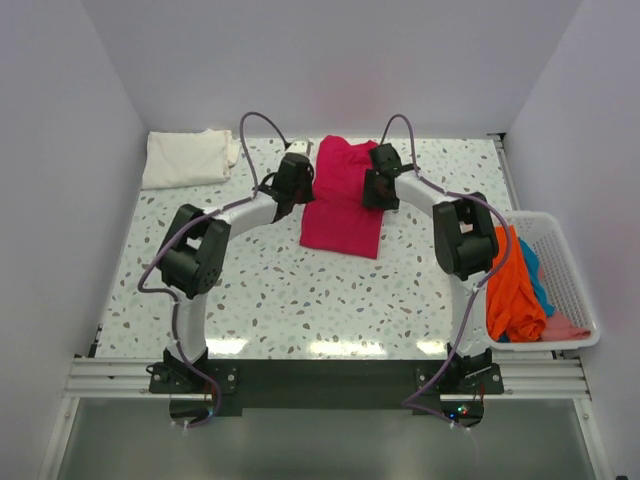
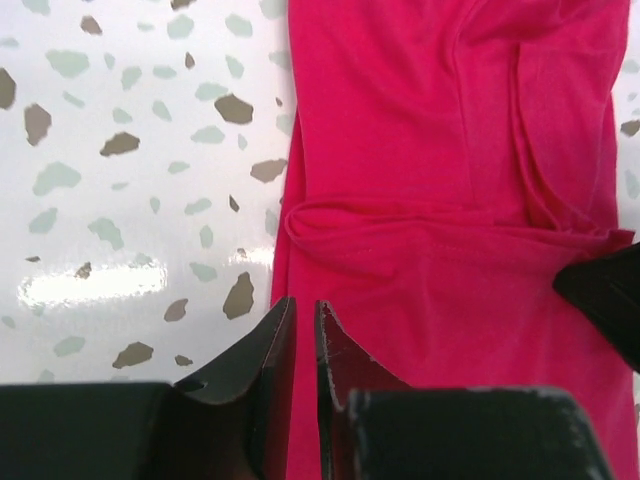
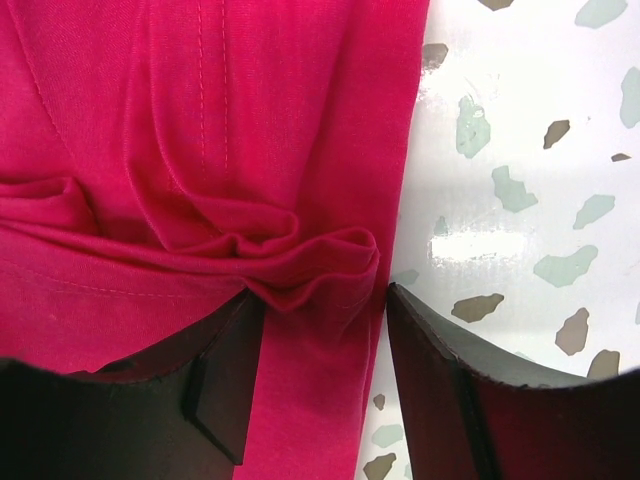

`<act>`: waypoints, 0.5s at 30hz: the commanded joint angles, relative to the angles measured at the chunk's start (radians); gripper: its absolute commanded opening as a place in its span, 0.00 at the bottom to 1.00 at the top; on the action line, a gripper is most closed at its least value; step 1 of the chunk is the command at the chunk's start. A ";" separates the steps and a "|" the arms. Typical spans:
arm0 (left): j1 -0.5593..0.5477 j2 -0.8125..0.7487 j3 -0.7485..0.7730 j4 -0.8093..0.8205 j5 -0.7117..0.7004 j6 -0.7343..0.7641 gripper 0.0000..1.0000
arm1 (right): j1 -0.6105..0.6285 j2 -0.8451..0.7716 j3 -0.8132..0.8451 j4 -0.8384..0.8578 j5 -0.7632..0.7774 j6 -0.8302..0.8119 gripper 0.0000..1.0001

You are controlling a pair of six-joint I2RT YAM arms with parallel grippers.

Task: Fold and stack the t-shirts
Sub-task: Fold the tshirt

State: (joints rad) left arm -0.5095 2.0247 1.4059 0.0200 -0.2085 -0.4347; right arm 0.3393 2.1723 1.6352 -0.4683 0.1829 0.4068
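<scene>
A magenta-red t-shirt (image 1: 342,215), partly folded into a long strip, lies at the middle back of the table. My left gripper (image 1: 296,186) is at its left edge; in the left wrist view its fingers (image 2: 305,305) stand almost together above the shirt, with nothing between them. My right gripper (image 1: 379,186) is at the right edge. In the right wrist view it is open (image 3: 322,295), astride a bunched fold of the shirt (image 3: 150,120). A folded cream-white t-shirt (image 1: 185,158) lies at the back left.
A white mesh basket (image 1: 578,262) stands at the right edge of the table. It holds an orange shirt (image 1: 510,285), a blue one (image 1: 536,275) and a pink one (image 1: 566,327). The speckled tabletop (image 1: 300,290) stretches in front of the magenta shirt.
</scene>
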 commanded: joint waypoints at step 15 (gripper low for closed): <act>-0.012 0.327 0.364 -0.067 -0.046 0.022 0.32 | -0.010 0.041 0.075 -0.030 -0.037 -0.022 0.57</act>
State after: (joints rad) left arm -0.5194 2.3077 1.6791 0.0055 -0.2008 -0.4229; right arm 0.3344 2.1929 1.6718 -0.4866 0.1577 0.3992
